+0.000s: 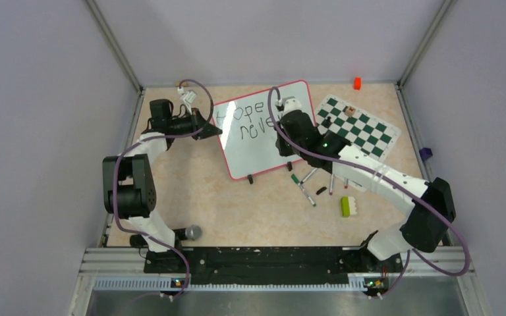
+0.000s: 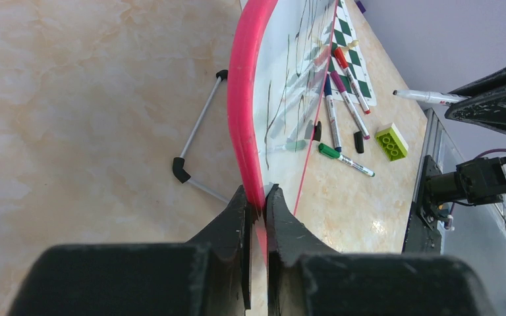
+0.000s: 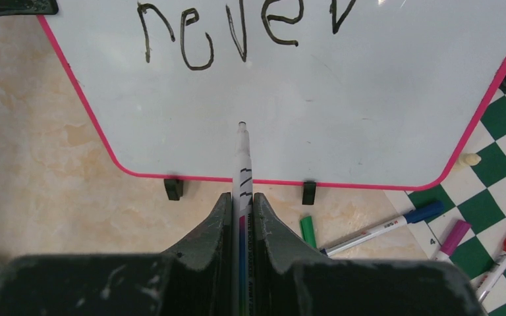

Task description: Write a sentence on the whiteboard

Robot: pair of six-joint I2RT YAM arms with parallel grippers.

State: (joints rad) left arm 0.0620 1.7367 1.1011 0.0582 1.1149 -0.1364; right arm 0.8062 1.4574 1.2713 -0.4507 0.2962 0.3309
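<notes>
Two words of the sentence [image 1: 247, 122] are down, "Hope" over "never", on the whiteboard [image 1: 267, 155], which sits in the middle of the desk [image 1: 191, 197] between the arms in the top view. The left pincer [image 1: 211, 129] is at its left rim and the right pincer [image 1: 284, 143] is over its right half. Near the right arm lie loose markers [image 1: 306, 191], a green brick [image 1: 348, 206] and the chess mat [image 1: 362, 128]; a wide elbow swing along the next line would likely sweep them.

From the left wrist, the jaws are clamped on the pink rim with only a narrow bite. A wire leg [image 2: 201, 125] props the board off the desk. My worry is that pen pressure far from this hold could twist the board out of the grip or skid the leg.

From the right wrist, the jaws are closed tight on a marker [image 3: 241, 155], its tip at the blank area under "never" — whether it touches I cannot tell. The bare strip above the black clips [image 3: 173, 188] is deep, so there is room for another line. A marker slipping in the jaws would smear the line.
</notes>
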